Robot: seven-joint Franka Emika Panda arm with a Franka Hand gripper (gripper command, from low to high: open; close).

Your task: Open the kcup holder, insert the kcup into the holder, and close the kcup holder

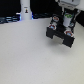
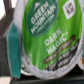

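The black boxy kcup holder [image 1: 54,34] stands on the white table at the exterior view's right. My gripper [image 1: 67,23] hangs right above its top and is shut on the kcup [image 1: 67,20], whose green top shows between the fingers. In the wrist view the kcup's green lid [image 2: 47,37] with white lettering fills almost the whole picture, very close to the camera. A teal-padded finger [image 2: 13,50] lies against the lid's edge. I cannot tell whether the holder is open or shut.
A white bottle-like post [image 1: 25,10] stands at the back, at the exterior view's left. A small pale item [image 1: 56,21] sits on the holder's top beside the gripper. The white table [image 1: 30,60] stretches in front of the holder.
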